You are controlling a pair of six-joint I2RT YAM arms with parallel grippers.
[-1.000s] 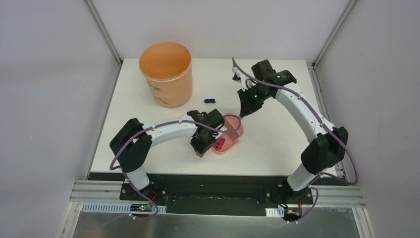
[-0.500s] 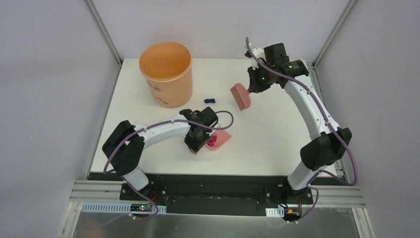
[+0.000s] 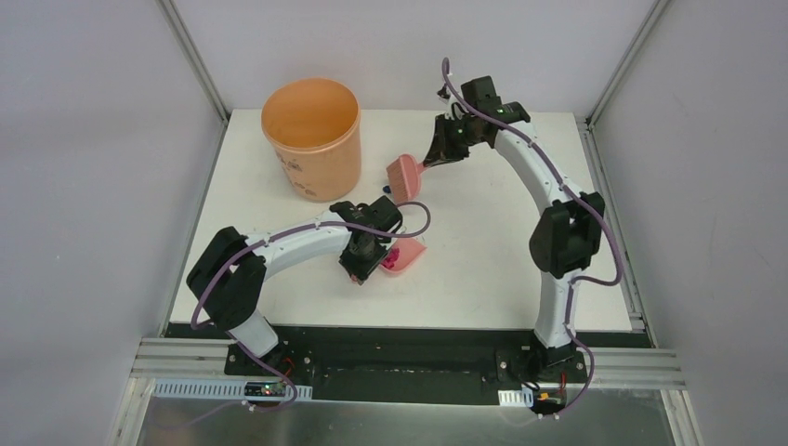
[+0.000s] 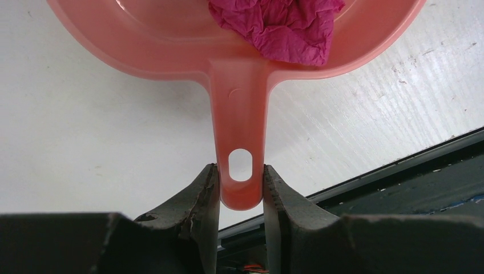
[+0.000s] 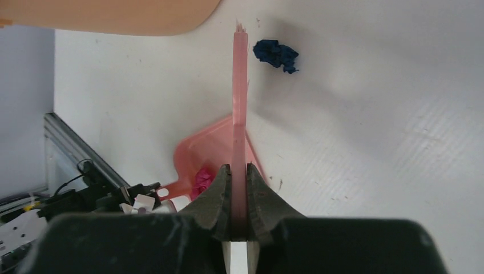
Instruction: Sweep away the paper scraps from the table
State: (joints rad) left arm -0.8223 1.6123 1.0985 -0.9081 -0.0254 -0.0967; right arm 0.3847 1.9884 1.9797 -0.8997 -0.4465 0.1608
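Right arm has swung left across the far half of the table (image 3: 502, 251) in the last half second. The pink brush (image 3: 402, 175) was out mid-table and now hangs close to the orange bucket (image 3: 311, 139), right beside the dark blue scrap (image 5: 276, 55). Whether the bristles are touching the table, cannot tell.

Right gripper (image 5: 238, 177): jaws pressed onto the flat brush handle, which is seen edge-on in the wrist view.

Left gripper (image 4: 240, 171): jaws pinching the end of the dustpan (image 4: 142, 57) handle, by the hang hole. The dustpan has slid a bit left and sits on the table near-centre.

The magenta scrap (image 4: 279, 28) is inside the pan, so that one is collected. The dark blue scrap lies loose on the table between bucket and pan, apart from both. No other scraps in view.

Judgement: the brush is being lined up on the far side of the blue scrap for the next stroke toward the pan. The pan looks a little far from the scrap, so one stroke may fall short.
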